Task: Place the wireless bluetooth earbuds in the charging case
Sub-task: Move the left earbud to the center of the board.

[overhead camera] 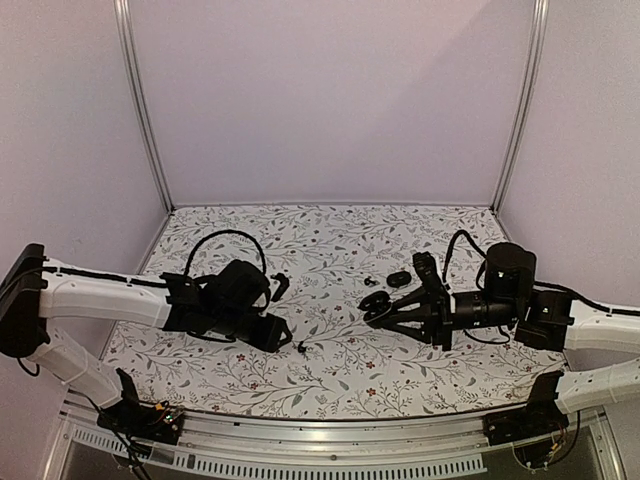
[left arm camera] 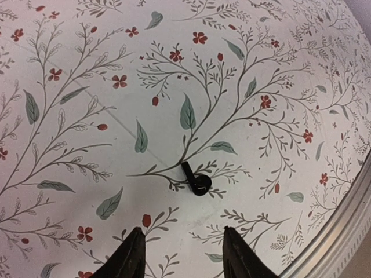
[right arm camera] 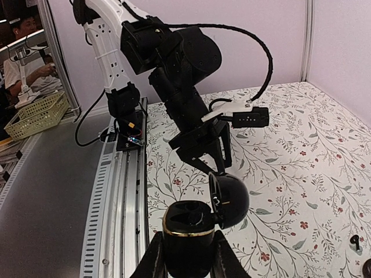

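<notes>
The floral table cover [overhead camera: 330, 225] carries the work. The right gripper [right arm camera: 188, 255] is clamped on the base of the charging case [right arm camera: 188, 223], with one finger on each side. It holds the case clear of the table with the hinged lid [right arm camera: 232, 200] swung open and the cavities facing up, probably to present a steady, accessible socket for loading. The left gripper [left arm camera: 182, 230] hovers low over the cover, its jaws parted and empty. They straddle a line toward the one earbud [left arm camera: 197, 180] lying flat just ahead, so this reads as a pre-grasp alignment. In the left wrist view the earbud's long axis runs diagonally: the stem points away and leftward, and the bulb end is nearer the fingers.
</notes>
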You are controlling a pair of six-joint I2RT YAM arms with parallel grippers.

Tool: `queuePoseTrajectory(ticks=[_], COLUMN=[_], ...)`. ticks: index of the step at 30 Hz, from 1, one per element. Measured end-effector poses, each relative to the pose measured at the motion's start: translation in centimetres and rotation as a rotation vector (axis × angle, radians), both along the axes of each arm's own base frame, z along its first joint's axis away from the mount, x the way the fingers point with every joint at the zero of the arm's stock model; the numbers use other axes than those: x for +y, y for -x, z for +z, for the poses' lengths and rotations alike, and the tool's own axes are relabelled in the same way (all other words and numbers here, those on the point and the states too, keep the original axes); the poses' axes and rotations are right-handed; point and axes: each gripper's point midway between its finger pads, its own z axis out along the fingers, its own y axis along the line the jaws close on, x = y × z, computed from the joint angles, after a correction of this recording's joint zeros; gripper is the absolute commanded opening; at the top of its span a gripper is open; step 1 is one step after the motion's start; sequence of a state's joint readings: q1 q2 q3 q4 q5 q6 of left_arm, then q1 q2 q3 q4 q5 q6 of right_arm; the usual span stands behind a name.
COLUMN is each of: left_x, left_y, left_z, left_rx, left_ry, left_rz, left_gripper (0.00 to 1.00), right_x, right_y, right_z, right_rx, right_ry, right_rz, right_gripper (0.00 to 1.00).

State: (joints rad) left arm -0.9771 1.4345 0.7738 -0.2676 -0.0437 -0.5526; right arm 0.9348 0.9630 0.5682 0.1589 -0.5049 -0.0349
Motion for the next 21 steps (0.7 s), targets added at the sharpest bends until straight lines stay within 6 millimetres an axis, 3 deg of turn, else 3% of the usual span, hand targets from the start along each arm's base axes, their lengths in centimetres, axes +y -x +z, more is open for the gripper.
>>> queuePoseTrajectory(ticks=[6,14,21], left_x=[0.0,-0.6,-3.0], left_y=[0.9,1.0,0.3], left_z=[-1.3,-5.4,-6.2], left_rx=[0.016,0.049,0.023], left_ry=[-0.031,-0.139,-0.159], left_rz=[-0.006,-0.023,-0.045], left_gripper=[0.45,0.43,0.43], right_x=[-0.3,-0.9,-1.3], right_y=[-0.1,-0.3,-0.1], right_z=[0.0,0.5,1.0], right_rx=[0.000,0.001,-0.008], right_ry=[-0.002,-0.007,-0.019], right_rz=[-0.016,-0.054,-0.061], right_gripper=[0.00,0.00,0.00])
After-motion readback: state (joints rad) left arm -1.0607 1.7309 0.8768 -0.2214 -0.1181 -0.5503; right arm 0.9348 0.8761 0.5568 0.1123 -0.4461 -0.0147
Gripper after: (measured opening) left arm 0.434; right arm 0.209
